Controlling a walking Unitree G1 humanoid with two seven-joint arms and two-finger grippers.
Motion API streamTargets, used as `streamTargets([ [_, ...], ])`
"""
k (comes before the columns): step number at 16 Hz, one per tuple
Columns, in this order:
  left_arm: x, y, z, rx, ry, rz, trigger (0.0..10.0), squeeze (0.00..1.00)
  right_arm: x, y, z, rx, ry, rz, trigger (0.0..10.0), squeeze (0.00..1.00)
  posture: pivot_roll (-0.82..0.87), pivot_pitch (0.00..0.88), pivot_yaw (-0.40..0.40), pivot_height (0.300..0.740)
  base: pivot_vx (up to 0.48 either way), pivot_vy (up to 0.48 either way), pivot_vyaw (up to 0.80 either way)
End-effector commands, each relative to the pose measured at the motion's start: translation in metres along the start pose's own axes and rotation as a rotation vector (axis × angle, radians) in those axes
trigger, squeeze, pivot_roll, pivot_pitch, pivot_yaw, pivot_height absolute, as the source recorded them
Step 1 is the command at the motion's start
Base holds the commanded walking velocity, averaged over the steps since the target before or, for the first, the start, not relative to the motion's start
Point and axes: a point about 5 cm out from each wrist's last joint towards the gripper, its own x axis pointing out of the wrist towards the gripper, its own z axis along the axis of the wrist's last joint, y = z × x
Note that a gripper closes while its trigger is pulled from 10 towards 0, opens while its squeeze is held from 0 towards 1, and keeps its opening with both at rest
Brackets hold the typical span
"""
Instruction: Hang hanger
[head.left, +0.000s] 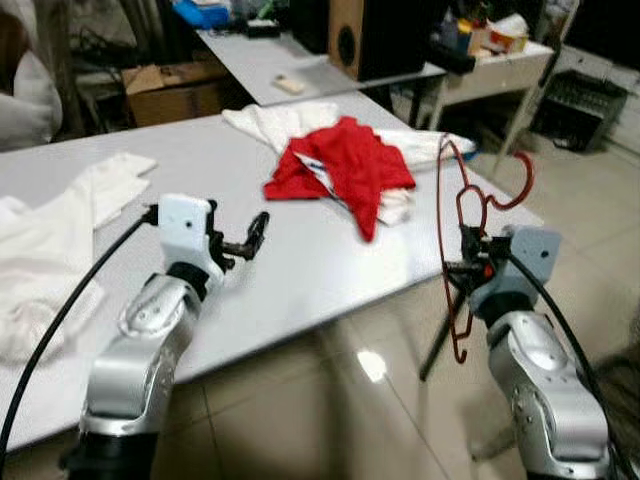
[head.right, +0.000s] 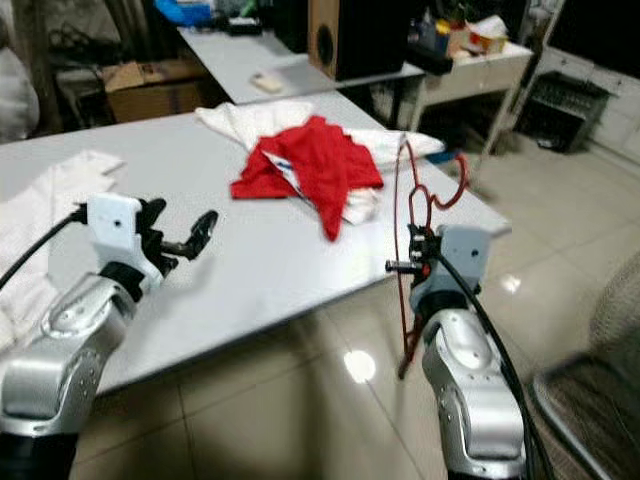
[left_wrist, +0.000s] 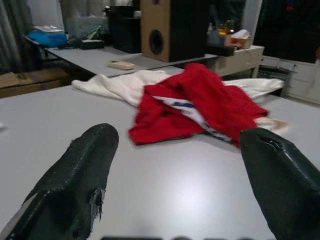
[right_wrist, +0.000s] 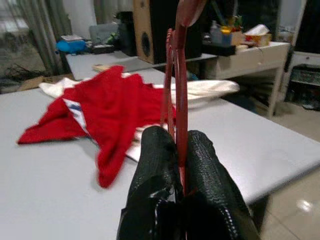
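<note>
The red hanger (head.left: 462, 250) is already in the right gripper (head.left: 470, 268), whose two black fingers (right_wrist: 152, 165) are pressed together on the thin wire — the wrist view shows the wire running straight up out of the pinch. The hanger stands nearly upright, its long axis vertical: the hook (head.left: 505, 185) curls at the top, pointing away from the robot toward its right, and the lower end hangs below the gripper, past the edge of the table (head.left: 300, 260) and over the tiled floor (head.left: 350, 400). The grip sits roughly at mid-height of the wire, so there is free length both above and below the fingers.

What the next move turns on, in my judgement, is the hook's place above the gripper. No rail or rod can be made out in these pictures, so where the hook is to go cannot be told; whatever the target, it must be met from the top end, with the right arm lifting and the hook's opening turned toward it.

The left gripper (head.left: 248, 238) hovers low over the table, well apart from the hanger, its fingers spread wide and holding nothing. It points toward the red garment (head.left: 345, 170), which lies crumpled on the table beside white cloth (head.left: 275, 122). The right arm is plainly the one placed to do the hanging — the left is far off.
</note>
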Motion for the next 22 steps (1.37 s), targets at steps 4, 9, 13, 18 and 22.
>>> streamTargets([
  [4, 0.003, 0.0, 0.0, 0.013, 0.0, -0.008, 10.0, 0.2, -0.002, 0.001, 0.001, -0.021, -0.005, 0.01, 10.0, 0.0, -0.11, 0.0, 0.011, 0.727, 0.363, 0.0, 0.0],
  [9, 0.0, -0.001, -0.006, 0.007, 0.017, -0.01, 10.0, 0.19, -0.002, 0.001, 0.0, -0.04, 0.002, 0.029, 10.0, 0.0, -0.12, 0.0, 0.0, 0.727, 0.359, 0.0, 0.0],
  [13, 0.003, -0.006, -0.008, 0.012, 0.02, -0.049, 10.0, 0.19, -0.005, 0.002, -0.001, -0.016, 0.015, 0.042, 10.0, 0.0, -0.13, 0.0, 0.011, 0.727, 0.344, 0.0, -0.4],
  [18, 0.002, -0.014, -0.018, 0.051, 0.078, -0.166, 10.0, 0.18, -0.011, -0.002, -0.003, -0.024, 0.014, 0.046, 10.0, 0.0, -0.14, 0.0, 0.022, 0.727, 0.267, 0.0, -0.3],
  [22, 0.004, 0.005, -0.042, 0.302, 0.256, -0.294, 10.0, 0.75, -0.013, 0.002, -0.005, -0.05, 0.032, 0.116, 10.0, 0.0, -0.15, 0.0, 0.045, 0.727, 0.0, 0.0, 0.0],
])
